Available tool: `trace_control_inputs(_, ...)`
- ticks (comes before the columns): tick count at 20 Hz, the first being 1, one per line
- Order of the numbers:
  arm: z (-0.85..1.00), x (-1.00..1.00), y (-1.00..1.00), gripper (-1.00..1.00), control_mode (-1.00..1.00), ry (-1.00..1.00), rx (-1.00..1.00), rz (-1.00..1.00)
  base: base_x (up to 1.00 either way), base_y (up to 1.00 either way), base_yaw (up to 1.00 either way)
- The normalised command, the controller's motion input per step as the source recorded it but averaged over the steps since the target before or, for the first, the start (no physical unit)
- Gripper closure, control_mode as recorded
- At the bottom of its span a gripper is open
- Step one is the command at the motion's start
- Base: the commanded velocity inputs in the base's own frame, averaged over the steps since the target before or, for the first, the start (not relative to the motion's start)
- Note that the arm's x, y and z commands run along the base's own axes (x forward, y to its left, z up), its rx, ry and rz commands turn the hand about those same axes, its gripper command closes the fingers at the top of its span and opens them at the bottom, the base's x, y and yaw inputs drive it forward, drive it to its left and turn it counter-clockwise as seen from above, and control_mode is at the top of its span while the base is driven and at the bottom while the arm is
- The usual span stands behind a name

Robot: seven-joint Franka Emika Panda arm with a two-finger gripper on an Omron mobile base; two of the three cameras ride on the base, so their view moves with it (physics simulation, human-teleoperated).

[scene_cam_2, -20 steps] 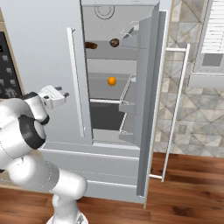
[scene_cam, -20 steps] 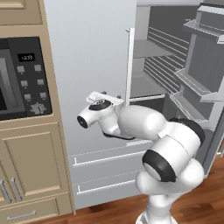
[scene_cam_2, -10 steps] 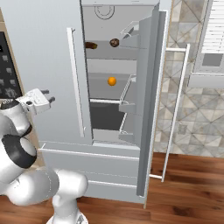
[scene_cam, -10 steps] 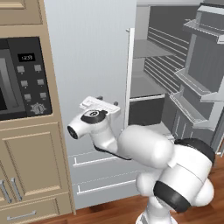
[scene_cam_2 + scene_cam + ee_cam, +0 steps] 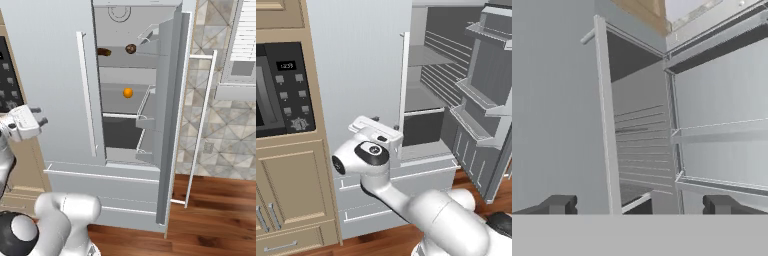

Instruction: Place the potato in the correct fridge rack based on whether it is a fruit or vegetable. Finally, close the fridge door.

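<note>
Potato (image 5: 104, 51): round brown lump lying on the upper fridge rack (image 5: 142, 61), at its middle; a long item sits near it at the left edge. Orange ball (image 5: 128, 92): on the shelf below. Fridge door (image 5: 172, 110): standing open.

Writing: microwave (image 5: 281, 90) display shows a clock time starting with 12.

Gripper (image 5: 639, 204): fingers spread wide, holding nothing, in front of the closed left door by its handle (image 5: 404, 75), arm bent low.

Room: wooden cabinets (image 5: 291, 190), wood floor (image 5: 215, 210), tiled wall (image 5: 225, 130).
</note>
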Motion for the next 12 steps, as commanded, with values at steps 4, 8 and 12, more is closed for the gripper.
trace_control_inputs(4, 0.02, -1.0, -0.45, -1.0, -1.0, 0.0, 0.09, 0.06, 0.0, 0.0, 0.0)
trace_control_inputs(8, 0.05, -1.0, -0.65, -1.0, -1.0, 0.0, 0.12, 0.14, 0.0, 0.0, 0.0)
trace_control_inputs(12, 0.06, -0.93, -0.61, -1.0, -1.0, 0.0, 0.11, 0.18, 0.0, 0.0, 0.0)
